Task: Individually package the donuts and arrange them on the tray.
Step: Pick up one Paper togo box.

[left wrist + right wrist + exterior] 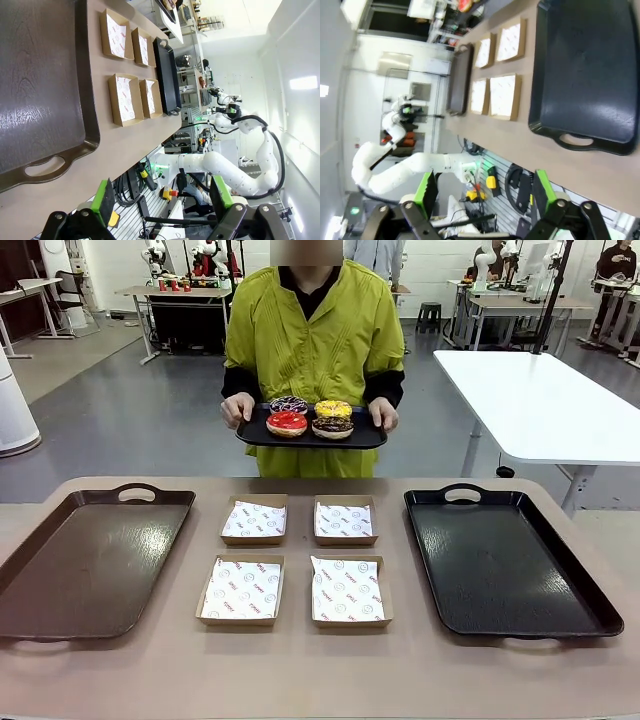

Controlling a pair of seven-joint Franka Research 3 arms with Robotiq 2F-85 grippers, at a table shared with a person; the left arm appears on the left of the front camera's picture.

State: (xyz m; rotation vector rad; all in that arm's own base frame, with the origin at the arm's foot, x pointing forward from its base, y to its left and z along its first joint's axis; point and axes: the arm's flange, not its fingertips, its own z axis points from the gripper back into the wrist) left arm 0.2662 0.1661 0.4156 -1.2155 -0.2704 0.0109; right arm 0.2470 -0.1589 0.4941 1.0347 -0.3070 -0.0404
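The left gripper hangs back on the robot's side of the tan table, jaws spread wide, nothing between its green pads. Straight ahead of those jaws lies a large dark brown plastic tray with cut-out handles, its bed bare. Beyond it, farther from the jaws, sit four shallow square cardboard boxes lined with white printed paper, two by two, each open and holding only its paper.

The right gripper hangs back the same way, jaws spread just as wide and gripping nothing. Ahead of its fingers lies a large glossy black plastic tray, also bare, with the same four boxes past its far side.

All the donuts are well apart from both sets of jaws, across the table. There a person in a yellow-green jacket stands holding a smaller black serving tray level at waist height, a hand at each end. On it, the glossy red ring donut and the dark chocolate ring donut make the row nearer the grippers, red on the left gripper's side. Behind them sit the purple-dark ring donut with pale sprinkles and the yellow ring donut with sprinkles. The four rest close together, nearly touching.
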